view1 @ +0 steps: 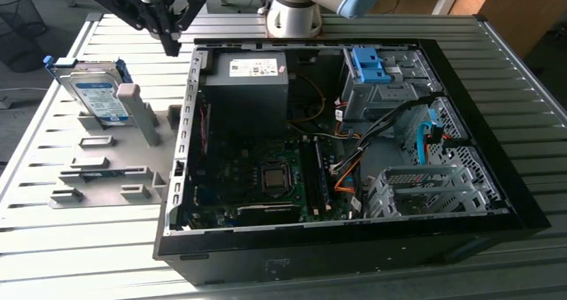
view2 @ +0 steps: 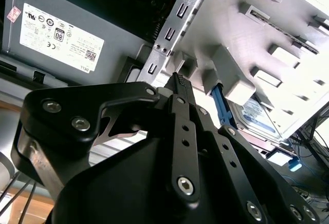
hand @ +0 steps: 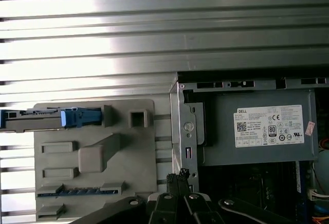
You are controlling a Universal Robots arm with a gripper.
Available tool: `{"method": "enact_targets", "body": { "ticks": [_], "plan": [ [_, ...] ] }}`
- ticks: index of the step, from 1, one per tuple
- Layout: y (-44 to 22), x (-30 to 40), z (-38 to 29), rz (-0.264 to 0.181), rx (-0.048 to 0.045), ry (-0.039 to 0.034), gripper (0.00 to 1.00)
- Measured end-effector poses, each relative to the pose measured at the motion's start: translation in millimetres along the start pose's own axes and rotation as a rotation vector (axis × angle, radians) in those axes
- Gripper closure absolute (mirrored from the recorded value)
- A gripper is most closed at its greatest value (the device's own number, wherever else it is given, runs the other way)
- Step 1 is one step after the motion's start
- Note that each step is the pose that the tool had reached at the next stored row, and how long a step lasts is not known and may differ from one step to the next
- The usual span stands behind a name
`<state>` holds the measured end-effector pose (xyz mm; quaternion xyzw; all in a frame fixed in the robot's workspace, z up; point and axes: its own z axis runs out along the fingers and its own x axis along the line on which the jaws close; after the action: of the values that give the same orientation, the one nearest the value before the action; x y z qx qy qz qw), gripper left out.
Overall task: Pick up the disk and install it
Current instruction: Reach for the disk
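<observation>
Fingers clenched on nothing, the gripper point(view1: 170, 46) hangs over the table point(view1: 89, 247) at the far-left corner of the open case point(view1: 310, 267) in the exterior view. The disk point(view1: 97, 94) stands on edge in the grey rack point(view1: 124, 157), left of the case, apart from the gripper.

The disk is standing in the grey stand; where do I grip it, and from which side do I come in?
Probably the free upper edge of the disk, pinched across its thin thickness, coming down from above. It stands on edge in the grey stand, lower part seated, and an upright post crowds one face. The gripper is shut and must open first.
</observation>
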<state>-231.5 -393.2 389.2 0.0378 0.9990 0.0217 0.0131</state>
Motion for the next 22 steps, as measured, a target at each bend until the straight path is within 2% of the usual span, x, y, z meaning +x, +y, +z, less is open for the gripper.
{"method": "enact_targets", "body": {
  "ticks": [22],
  "plan": [
    [-1.2,18.1,0.1,0.000,-0.0001,-0.0001,0.89]
  ]
}}
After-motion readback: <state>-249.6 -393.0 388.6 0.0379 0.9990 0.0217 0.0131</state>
